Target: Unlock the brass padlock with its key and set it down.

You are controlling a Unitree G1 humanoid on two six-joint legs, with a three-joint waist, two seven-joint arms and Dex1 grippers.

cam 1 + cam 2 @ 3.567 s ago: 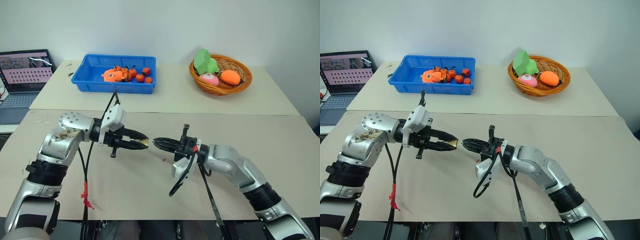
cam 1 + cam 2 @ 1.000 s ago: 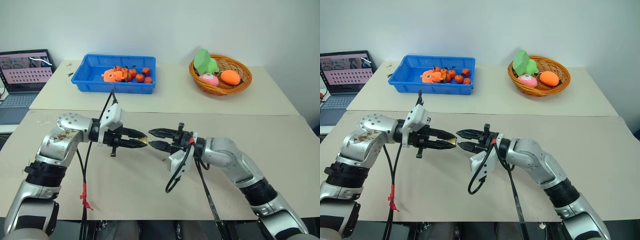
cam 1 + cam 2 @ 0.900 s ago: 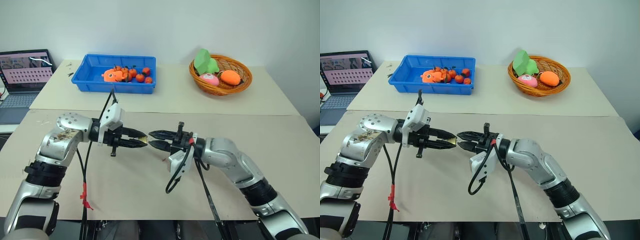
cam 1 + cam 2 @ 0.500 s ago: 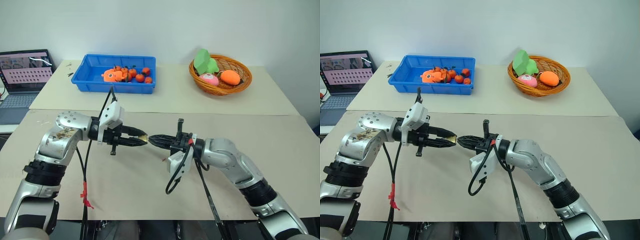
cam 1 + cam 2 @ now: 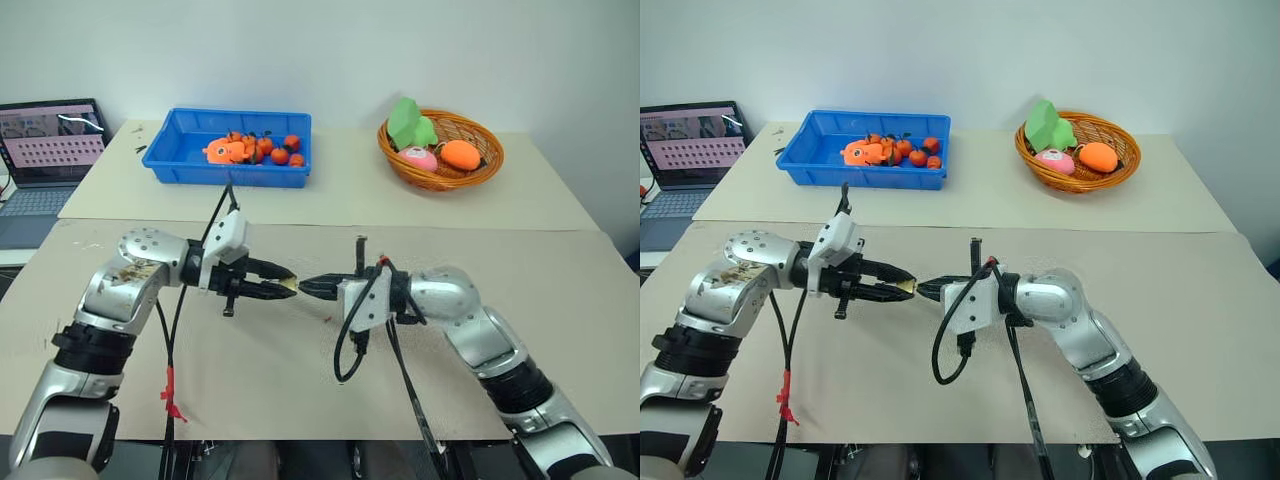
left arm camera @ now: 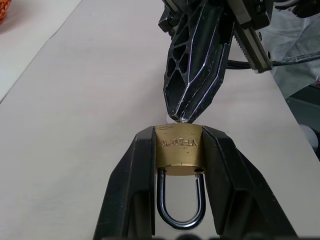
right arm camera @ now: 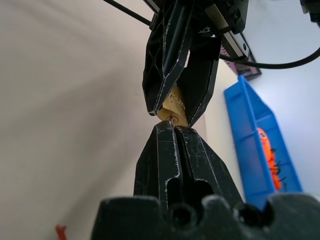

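The key (image 6: 183, 120) shows as a mere silvery speck between the right gripper (image 6: 186, 116) fingertips and the brass padlock (image 6: 178, 149); its shape cannot be made out. The left gripper (image 6: 178, 150) fingers cover the padlock's sides, and the picture's edge cuts them off.

A: Where do the 2 arms stand over the table (image 5: 560, 260)?

B: Both are raised above it and reach toward each other, tip to tip. The left gripper (image 6: 179, 145) points toward the right one, its 2 fingers (image 6: 131, 180) clamped on the brass padlock (image 6: 178, 148).

A: And the right gripper (image 5: 308, 285)?

B: Fingers pressed together, tips right at the padlock's keyhole end, pinching a small silvery bit, seemingly the key (image 6: 181, 120).
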